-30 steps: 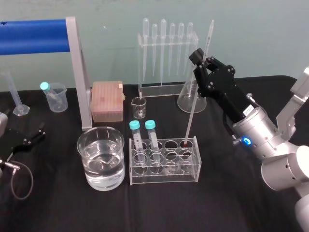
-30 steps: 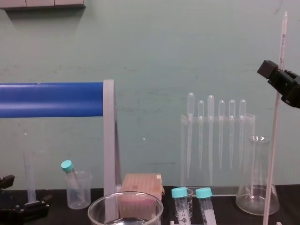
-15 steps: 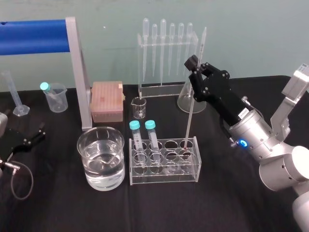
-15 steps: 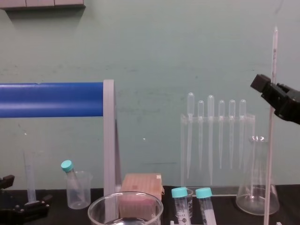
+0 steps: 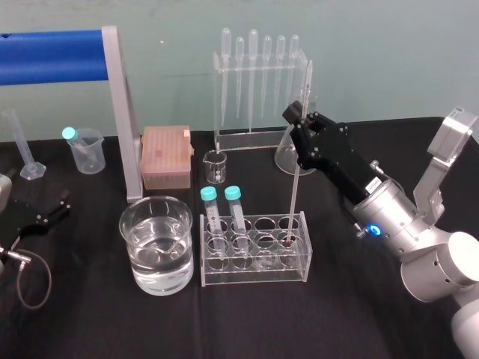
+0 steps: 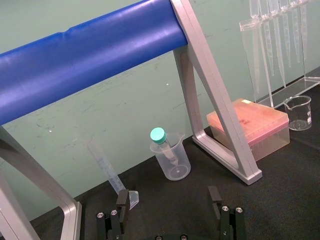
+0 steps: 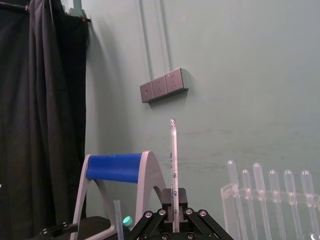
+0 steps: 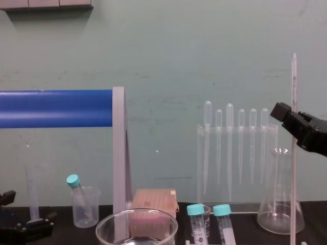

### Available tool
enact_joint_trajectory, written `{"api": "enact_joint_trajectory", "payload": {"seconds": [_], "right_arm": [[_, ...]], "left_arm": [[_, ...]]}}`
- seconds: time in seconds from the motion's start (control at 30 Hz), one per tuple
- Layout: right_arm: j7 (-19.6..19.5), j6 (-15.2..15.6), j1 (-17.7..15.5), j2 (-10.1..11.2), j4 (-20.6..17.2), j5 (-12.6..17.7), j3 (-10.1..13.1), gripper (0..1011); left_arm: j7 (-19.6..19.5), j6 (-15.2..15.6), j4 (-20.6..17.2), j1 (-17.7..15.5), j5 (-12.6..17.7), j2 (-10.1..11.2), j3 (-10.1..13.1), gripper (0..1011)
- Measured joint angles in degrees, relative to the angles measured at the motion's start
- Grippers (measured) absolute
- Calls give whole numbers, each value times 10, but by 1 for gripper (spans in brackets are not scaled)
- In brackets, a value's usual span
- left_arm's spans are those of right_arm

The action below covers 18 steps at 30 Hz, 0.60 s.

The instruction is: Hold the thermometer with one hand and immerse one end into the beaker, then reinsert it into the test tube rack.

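Note:
The thermometer (image 5: 296, 187) stands nearly upright, its red tip down in the back right hole of the clear test tube rack (image 5: 299, 262). My right gripper (image 5: 299, 126) is shut on its upper part, well above the rack; the right wrist view shows the scaled rod (image 7: 174, 175) rising between the black fingers. In the chest view the rod (image 8: 293, 163) passes through the right gripper (image 8: 288, 116). The wide beaker (image 5: 138, 224), part full of water, sits just left of the rack. My left gripper (image 6: 167, 200) rests open and empty on the black cloth at the far left.
Two teal-capped tubes (image 5: 224, 209) stand in the rack's left holes. Behind it are a pipette stand (image 5: 258, 82), a conical flask (image 5: 288, 155), a tiny glass beaker (image 5: 215, 166) and a pink tip box (image 5: 166, 155). A blue-barred frame (image 5: 120, 112) and a plastic cup (image 5: 84, 149) stand at the left.
My right gripper has come down and slightly left with the thermometer, sinking its red tip lower into the rack's back right hole. The left arm has not moved.

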Motion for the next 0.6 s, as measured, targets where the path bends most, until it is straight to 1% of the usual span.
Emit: {"api": "enact_joint_trajectory", "payload": {"seconds": [0.27,0.6], "right_arm": [[6,4,2,-2,13,6,-4,56],[6,7,1,-1,17,8,-5,55]], "left_arm": [[0,0,0,0,0,0,0,1008],[0,0,0,0,0,0,0,1008]]}}
